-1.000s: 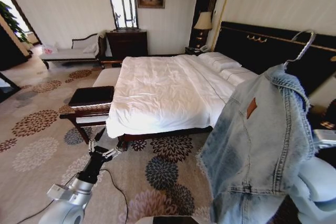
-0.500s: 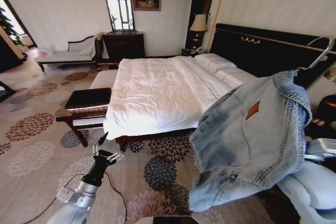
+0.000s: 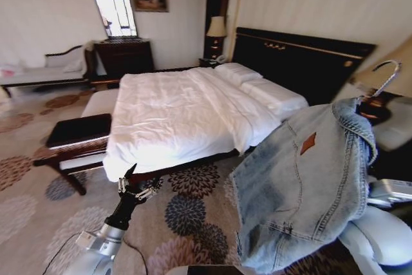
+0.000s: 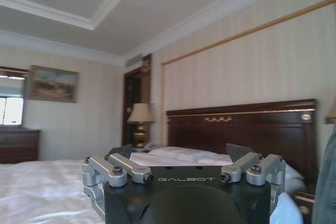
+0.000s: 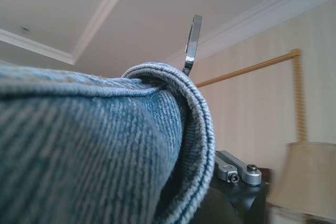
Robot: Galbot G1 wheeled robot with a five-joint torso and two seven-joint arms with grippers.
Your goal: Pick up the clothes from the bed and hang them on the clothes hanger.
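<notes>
The denim jacket (image 3: 302, 185) hung on the hanger (image 3: 380, 82) by the right arm, off the bed (image 3: 180, 114); the right claw was nearly closed. The left gripper (image 3: 136, 185) hovered low, fingers spread

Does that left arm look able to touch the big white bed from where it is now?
Probably yes. The left gripper hangs open over the flowered carpet, just short of the white bed, and nothing stands between them.
</notes>
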